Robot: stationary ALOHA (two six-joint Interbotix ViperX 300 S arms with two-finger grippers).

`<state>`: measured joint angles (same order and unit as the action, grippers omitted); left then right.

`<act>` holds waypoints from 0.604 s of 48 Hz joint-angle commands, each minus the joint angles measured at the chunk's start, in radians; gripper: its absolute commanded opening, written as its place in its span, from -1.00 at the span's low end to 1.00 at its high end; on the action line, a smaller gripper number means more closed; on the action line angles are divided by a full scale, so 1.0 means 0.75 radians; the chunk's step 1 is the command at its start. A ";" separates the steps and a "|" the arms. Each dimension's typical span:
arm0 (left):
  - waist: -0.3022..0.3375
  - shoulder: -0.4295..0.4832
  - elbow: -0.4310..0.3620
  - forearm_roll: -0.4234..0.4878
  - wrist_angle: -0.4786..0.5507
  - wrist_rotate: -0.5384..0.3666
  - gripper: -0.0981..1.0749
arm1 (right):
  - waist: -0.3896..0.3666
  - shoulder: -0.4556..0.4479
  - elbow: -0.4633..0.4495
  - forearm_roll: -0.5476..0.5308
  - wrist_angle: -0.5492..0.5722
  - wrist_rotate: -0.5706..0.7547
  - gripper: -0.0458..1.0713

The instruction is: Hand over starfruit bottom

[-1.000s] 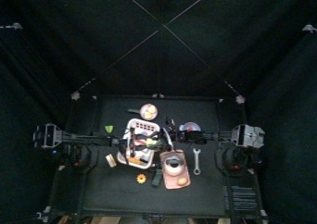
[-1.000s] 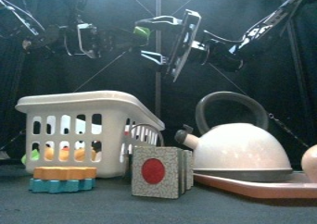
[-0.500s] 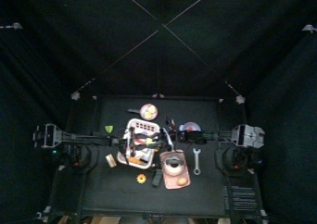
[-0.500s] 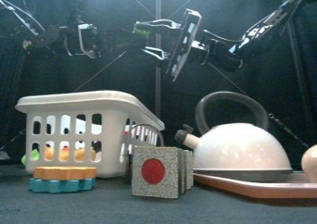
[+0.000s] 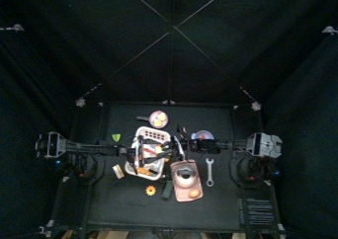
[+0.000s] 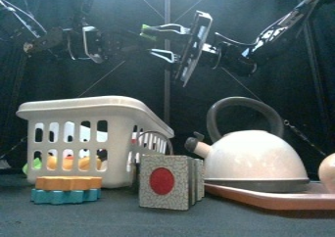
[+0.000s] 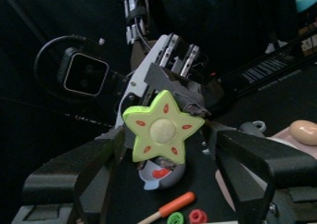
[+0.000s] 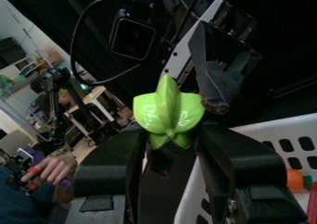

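The starfruit (image 7: 161, 126) hangs in mid-air above the white basket (image 6: 85, 133), between both arms. The right gripper (image 8: 173, 126) pinches it; the left gripper (image 7: 168, 158) stands spread around it. Mid-handover: the left likely must close before the right releases.

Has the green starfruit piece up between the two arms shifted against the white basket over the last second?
Yes, slightly. In the front view the green starfruit piece has edged left and a touch higher, measured against the white slotted plastic basket, which sits unmoved on the table.
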<state>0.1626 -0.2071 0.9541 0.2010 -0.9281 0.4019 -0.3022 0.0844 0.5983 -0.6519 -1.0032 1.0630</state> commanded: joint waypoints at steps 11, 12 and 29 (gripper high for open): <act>-0.008 -0.043 0.010 -0.155 -0.008 -0.002 0.85 | -0.020 -0.053 0.004 0.004 -0.008 -0.002 0.24; -0.010 -0.045 0.012 -0.174 -0.008 -0.002 0.85 | -0.022 -0.053 0.006 0.004 -0.008 -0.002 0.24; -0.014 -0.200 0.043 -0.562 0.258 -0.012 0.85 | -0.086 -0.104 0.061 -0.027 -0.008 -0.004 0.23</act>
<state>0.1457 -0.3083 0.9986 -0.1365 -0.8023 0.3958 -0.3497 0.0583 0.6412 -0.6657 -1.0032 1.0615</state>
